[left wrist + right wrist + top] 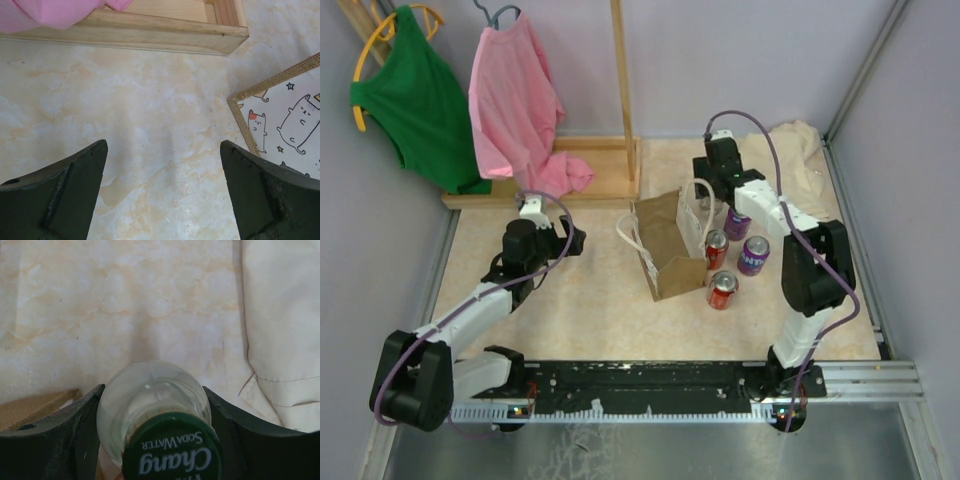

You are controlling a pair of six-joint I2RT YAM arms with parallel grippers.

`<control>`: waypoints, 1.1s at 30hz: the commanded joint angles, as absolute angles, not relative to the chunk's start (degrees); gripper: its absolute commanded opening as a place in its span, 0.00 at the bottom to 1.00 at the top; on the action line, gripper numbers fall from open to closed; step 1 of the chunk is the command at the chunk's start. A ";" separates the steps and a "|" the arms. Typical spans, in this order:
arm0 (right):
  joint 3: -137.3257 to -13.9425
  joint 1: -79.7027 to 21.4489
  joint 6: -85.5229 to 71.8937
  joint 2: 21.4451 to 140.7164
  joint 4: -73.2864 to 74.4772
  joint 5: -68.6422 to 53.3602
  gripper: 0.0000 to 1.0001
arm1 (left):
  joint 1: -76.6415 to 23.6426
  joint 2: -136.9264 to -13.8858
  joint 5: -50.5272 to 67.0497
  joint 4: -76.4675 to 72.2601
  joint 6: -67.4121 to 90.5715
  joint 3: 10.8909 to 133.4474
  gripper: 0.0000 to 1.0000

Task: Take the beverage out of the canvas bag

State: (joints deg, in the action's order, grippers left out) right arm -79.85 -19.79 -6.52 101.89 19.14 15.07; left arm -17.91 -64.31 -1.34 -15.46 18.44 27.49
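Your right jaws are clamped on the beverage, a clear glass bottle (150,400) with a green cap (172,450) reading Chang Soda Water. A finger presses against the glass shoulder on either side. In the right wrist view, only a corner of the canvas bag (670,250) shows, low on the left. Bare worktop (580,300) and the pale cloth (280,315) lie beyond the bottle. From above, that wrist hangs at the bag's far right corner, next to a rope handle (700,200), and the bottle's clear lower part shows below the gripper.

The grasp looks done to me, and the bottle seems at or past the bag's rim. You cannot tell from these views whether its base has fully cleared the fabric. What is left, by my reading, is to carry it clear and set it down on open worktop, away from the red can (722,290) and the other cans standing just beside the bag.

Your left jaws stand wide apart and hold nothing, low over the worktop with the bag's printed lining (285,115) near their right finger.
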 commanded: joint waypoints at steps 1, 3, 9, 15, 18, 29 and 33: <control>-80.99 -21.65 -5.63 101.29 9.46 14.77 0.00 | -18.28 -63.85 -1.19 -16.52 18.42 28.64 1.00; -80.61 -22.15 -5.14 101.85 8.94 15.07 0.00 | -18.28 -63.60 -1.41 -16.52 18.43 28.49 1.00; -80.50 -22.74 -5.25 103.80 8.62 15.66 0.00 | -18.28 -63.37 -1.59 -16.44 18.33 28.45 1.00; -80.69 -23.03 -5.85 105.39 9.76 17.42 0.12 | -18.27 -63.37 -1.59 -16.44 18.25 28.48 1.00; -80.45 -23.03 -6.03 105.83 9.96 17.68 0.36 | -18.28 -63.37 -1.67 -16.43 18.21 28.49 1.00; -79.55 -23.14 -7.23 105.89 10.44 18.95 0.67 | -18.37 -63.59 -1.42 -16.52 18.34 28.61 1.00; -78.79 -23.29 -7.57 105.10 9.87 19.74 0.77 | -18.36 -63.84 -1.44 -16.53 18.29 28.58 1.00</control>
